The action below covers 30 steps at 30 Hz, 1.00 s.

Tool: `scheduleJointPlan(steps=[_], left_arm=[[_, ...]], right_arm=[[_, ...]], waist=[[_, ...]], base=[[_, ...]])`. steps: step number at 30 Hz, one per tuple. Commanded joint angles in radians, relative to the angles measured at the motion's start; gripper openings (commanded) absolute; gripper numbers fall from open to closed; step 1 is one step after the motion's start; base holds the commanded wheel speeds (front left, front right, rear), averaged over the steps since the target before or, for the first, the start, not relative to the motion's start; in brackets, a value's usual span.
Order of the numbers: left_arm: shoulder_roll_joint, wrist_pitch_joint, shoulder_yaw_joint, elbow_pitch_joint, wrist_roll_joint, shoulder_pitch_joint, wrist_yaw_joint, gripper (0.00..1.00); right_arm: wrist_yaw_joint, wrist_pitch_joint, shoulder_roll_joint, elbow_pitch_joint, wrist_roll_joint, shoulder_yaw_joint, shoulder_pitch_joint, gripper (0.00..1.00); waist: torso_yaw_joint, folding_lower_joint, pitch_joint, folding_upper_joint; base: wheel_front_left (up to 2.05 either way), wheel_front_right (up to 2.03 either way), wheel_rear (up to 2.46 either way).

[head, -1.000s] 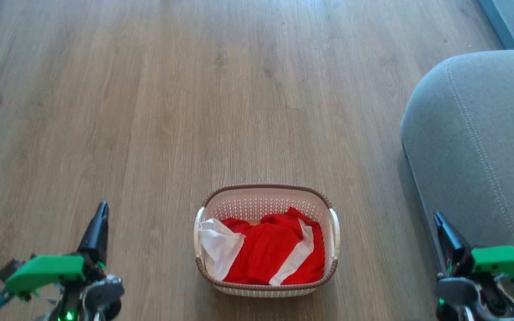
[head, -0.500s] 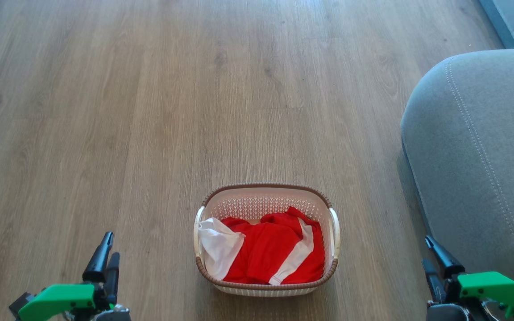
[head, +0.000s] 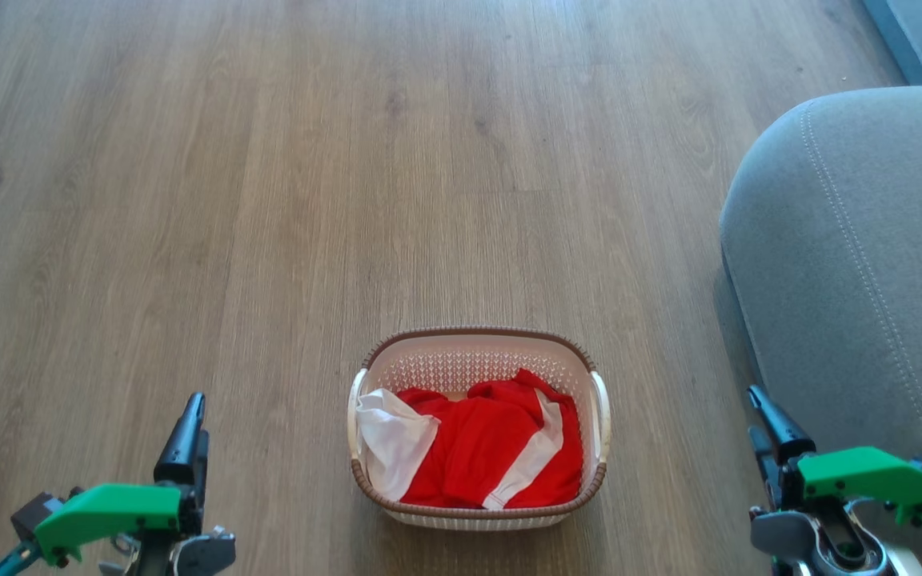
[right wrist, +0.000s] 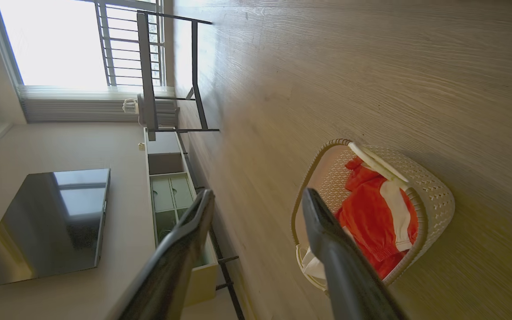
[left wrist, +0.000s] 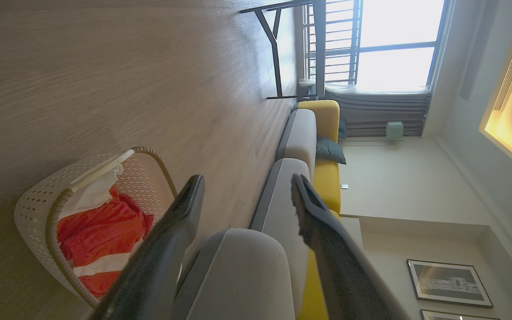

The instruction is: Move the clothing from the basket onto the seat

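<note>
Left hand (left wrist: 248, 180) spread wide, empty, right hand (right wrist: 258, 192) likewise, both low, flanking basket (head: 477, 333)

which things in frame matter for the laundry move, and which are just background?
Job: clothing, basket, seat, left claw and right claw, both open.
Background: wooden floor, dark table frame, TV, cabinet, framed picture, dark cushion.
</note>
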State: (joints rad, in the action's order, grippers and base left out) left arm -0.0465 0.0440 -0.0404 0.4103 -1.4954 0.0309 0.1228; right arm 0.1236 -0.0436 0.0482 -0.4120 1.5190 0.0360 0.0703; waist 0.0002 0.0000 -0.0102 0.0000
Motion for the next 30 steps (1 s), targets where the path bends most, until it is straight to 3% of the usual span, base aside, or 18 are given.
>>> scheduleJointPlan(steps=[1, 30], left_arm=[[-0.020, -0.011, -0.001, -0.025, 0.035, 0.064, 0.002, 1.00], [-0.044, -0.097, 0.026, -0.012, 0.489, 0.163, 0.004, 1.00]], right_arm=[[0.001, 0.014, 0.028, 0.027, -0.028, -0.010, 0.068, 1.00], [0.003, 0.099, 0.065, 0.008, -0.417, -0.115, 0.191, 1.00]], waist=[[0.000, 0.0000, 0.000, 0.0000], [0.002, 0.0000, -0.013, 0.0000]], base=[[0.00, 0.00, 0.00], [0.00, 0.00, 0.00]])
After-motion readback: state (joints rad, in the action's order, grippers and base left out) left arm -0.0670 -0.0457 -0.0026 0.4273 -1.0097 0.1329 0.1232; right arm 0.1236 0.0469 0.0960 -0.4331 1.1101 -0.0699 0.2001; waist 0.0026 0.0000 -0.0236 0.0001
